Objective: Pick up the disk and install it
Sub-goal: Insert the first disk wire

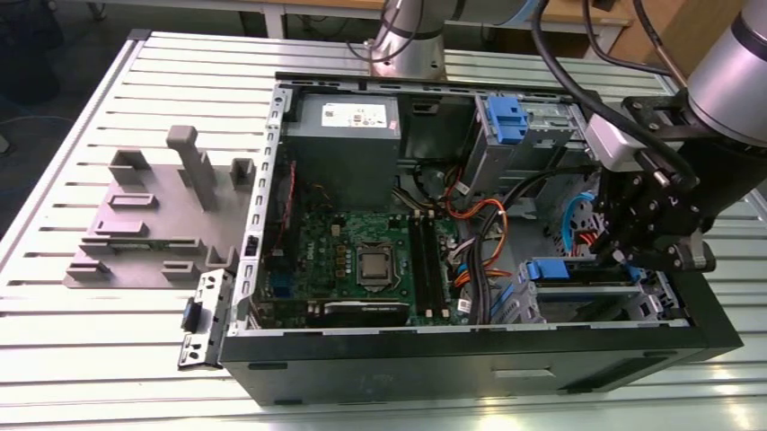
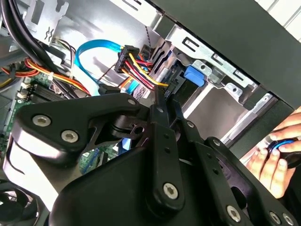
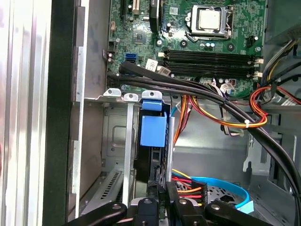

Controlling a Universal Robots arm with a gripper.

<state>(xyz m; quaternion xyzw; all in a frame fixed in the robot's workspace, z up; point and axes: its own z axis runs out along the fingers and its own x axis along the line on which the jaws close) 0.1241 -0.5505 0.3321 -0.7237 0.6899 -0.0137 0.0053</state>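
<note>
Slatted metal bench (image 1: 96, 359) carries the open PC case (image 1: 480, 359) with the motherboard (image 3: 207, 42) exposed. My gripper (image 1: 647, 235) hangs over the drive cage (image 3: 117, 141); it's closed. Disk (image 3: 153, 129) sits edge-up in the cage slot, blue carrier tab showing, so installation looks mostly done, full seating unconfirmed.

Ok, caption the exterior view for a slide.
Gripper lowered into the open computer case at the drive bay, above the blue-framed disk.
</note>
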